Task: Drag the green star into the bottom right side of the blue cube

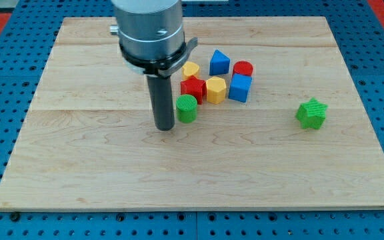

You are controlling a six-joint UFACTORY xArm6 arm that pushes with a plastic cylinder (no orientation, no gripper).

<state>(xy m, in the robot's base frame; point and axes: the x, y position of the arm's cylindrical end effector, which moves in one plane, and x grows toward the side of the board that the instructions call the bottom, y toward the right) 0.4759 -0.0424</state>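
The green star (311,113) lies alone on the wooden board at the view's right. The blue cube (240,87) sits in a cluster near the board's middle top, well to the left of the star. My tip (165,127) rests on the board just left of a green cylinder (187,109), left of and below the cluster and far left of the star.
The cluster also holds a red star-like block (193,89), a yellow hexagonal block (216,90), a yellow heart-like block (191,70), a blue triangular block (219,63) and a red cylinder (243,69). The wooden board (79,167) lies on a blue pegboard.
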